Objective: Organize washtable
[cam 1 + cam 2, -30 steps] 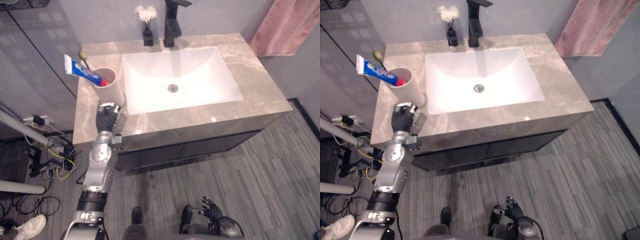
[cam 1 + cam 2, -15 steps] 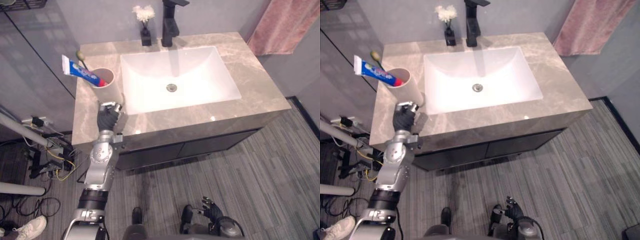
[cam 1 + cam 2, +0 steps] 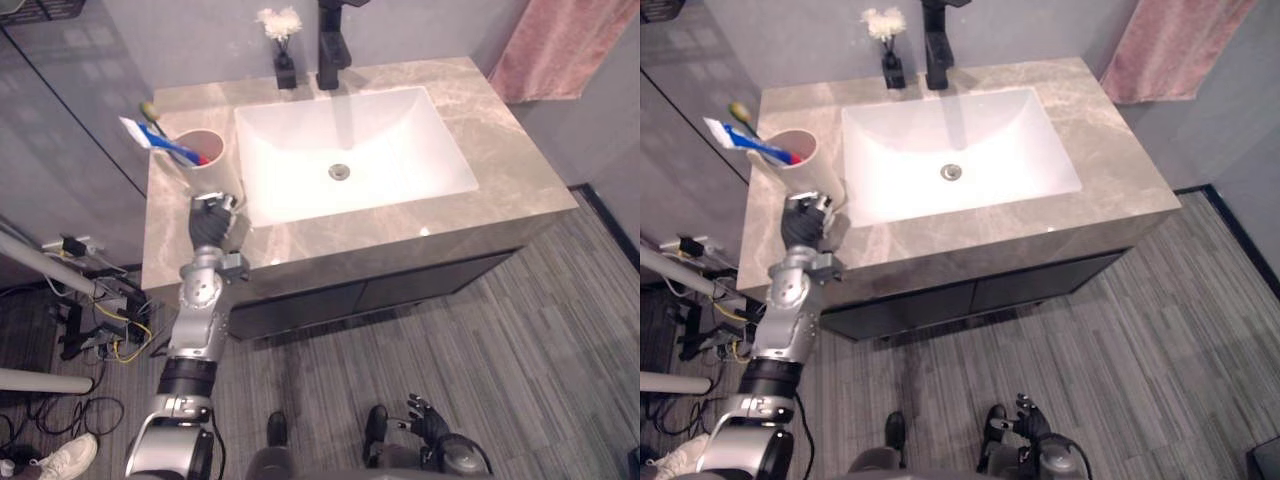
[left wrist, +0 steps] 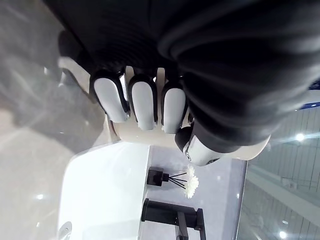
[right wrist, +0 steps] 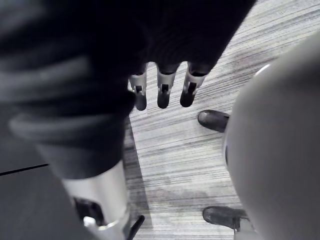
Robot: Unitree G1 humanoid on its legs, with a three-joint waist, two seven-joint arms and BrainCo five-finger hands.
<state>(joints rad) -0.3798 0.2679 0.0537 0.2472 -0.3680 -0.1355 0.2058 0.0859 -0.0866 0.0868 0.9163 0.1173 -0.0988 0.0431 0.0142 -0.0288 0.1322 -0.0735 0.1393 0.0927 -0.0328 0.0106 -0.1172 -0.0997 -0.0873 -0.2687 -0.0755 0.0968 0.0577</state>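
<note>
Well, the counter (image 3: 500, 150) spreads widest, with the sink (image 3: 390, 150) sunk in its middle. My right hand (image 3: 425, 420) hangs low near the floor, fingers loose and straight, holding nothing; this job seems to need one arm. My left hand (image 3: 212, 222) is curled round the cup (image 3: 212, 172) on the counter's left side beside the sink, gripping low so it won't tip. Toothpaste (image 3: 150, 137) and a toothbrush (image 3: 150, 110) lean inside it, kept together.

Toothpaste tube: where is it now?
Eye views: the toothpaste tube leans in the cream cup on the counter's left side, just left of the sink, with the left hand curled round the cup.
</note>
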